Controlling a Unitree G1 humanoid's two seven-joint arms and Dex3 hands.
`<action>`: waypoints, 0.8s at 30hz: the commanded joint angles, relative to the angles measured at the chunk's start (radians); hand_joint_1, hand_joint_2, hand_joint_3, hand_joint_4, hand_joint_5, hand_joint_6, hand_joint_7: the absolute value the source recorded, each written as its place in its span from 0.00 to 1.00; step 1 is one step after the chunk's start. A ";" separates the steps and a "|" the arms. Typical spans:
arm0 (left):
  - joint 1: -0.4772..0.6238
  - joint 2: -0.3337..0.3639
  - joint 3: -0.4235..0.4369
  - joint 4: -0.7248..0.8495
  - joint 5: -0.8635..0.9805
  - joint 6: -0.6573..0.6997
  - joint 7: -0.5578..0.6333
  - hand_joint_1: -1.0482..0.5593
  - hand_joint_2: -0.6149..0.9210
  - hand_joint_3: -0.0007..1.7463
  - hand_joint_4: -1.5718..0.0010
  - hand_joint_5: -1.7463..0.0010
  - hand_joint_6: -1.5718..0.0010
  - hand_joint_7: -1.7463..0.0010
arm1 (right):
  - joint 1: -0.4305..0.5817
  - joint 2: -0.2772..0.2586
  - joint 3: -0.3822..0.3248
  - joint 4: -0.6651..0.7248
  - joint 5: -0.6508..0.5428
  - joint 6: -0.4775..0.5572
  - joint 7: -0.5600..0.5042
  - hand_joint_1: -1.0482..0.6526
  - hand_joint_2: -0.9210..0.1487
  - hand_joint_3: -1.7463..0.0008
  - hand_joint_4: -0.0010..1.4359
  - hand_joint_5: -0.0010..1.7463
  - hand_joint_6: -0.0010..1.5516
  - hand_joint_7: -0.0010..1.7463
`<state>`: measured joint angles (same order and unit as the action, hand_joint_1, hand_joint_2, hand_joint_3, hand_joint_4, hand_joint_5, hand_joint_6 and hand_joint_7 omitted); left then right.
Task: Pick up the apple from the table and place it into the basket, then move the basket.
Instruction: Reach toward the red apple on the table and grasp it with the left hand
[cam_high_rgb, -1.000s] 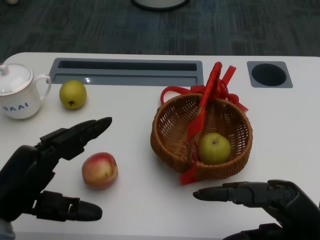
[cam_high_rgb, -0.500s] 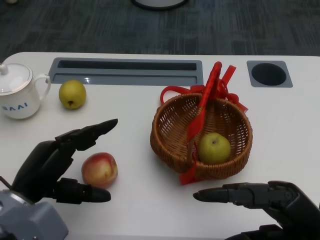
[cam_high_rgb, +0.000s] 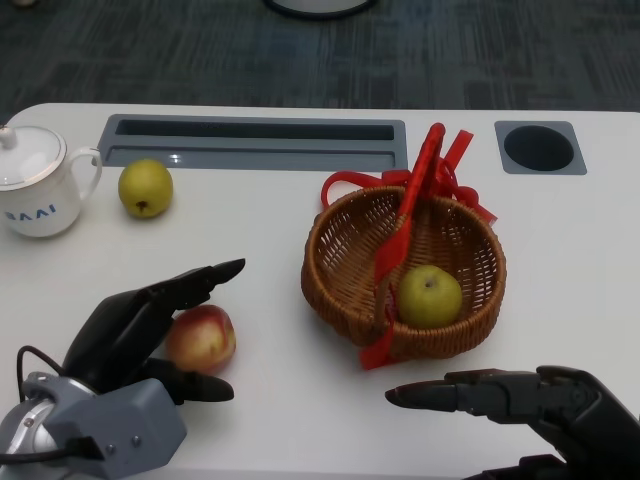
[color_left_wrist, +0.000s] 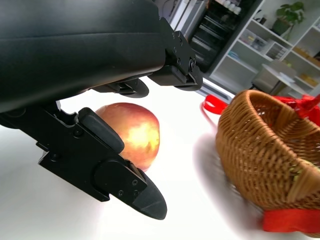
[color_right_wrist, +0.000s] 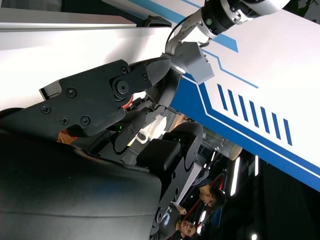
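Observation:
A red-and-yellow apple (cam_high_rgb: 203, 337) lies on the white table (cam_high_rgb: 260, 250) at the front left. My left hand (cam_high_rgb: 150, 325) is spread around it, fingers over its far side and thumb along its near side, not closed on it. In the left wrist view the apple (color_left_wrist: 132, 134) sits between the fingers (color_left_wrist: 115, 177), with a gap showing. The wicker basket (cam_high_rgb: 340, 285) with a red ribbon handle stands right of the apple and holds a green fruit (cam_high_rgb: 429, 296). My right hand (cam_high_rgb: 520, 400) hovers open at the front right, near the basket's front.
A second green fruit (cam_high_rgb: 145, 188) and a white lidded cup (cam_high_rgb: 35, 185) stand at the back left. A grey recessed slot (cam_high_rgb: 255, 143) and a round hole (cam_high_rgb: 539, 147) run along the table's far side. People show in the right wrist view.
My left hand has moved forward and to the right, closing in around the apple; its wrist now shows at the lower left. The right hand and basket have stayed put.

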<state>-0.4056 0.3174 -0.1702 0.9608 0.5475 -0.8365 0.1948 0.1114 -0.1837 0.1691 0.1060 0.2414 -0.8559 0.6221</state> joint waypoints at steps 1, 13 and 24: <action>-0.037 0.015 -0.034 0.075 0.030 0.008 0.074 0.22 0.83 0.00 0.71 0.99 0.73 0.99 | 0.018 -0.019 -0.006 -0.023 0.003 0.015 -0.009 0.40 0.13 1.00 0.57 0.00 0.48 0.00; -0.111 0.004 -0.120 0.250 0.055 0.063 0.182 0.21 0.83 0.00 0.69 0.99 0.71 0.99 | 0.032 -0.029 -0.004 -0.042 0.001 0.032 -0.005 0.40 0.13 1.00 0.58 0.00 0.49 0.00; -0.146 -0.026 -0.147 0.300 0.046 0.127 0.201 0.24 0.83 0.00 0.67 0.99 0.70 1.00 | 0.040 -0.030 0.002 -0.048 0.022 0.037 0.001 0.41 0.13 1.00 0.58 0.00 0.49 0.00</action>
<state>-0.5457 0.2945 -0.3068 1.2406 0.5929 -0.7310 0.3976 0.1452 -0.2020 0.1705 0.0674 0.2456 -0.8243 0.6207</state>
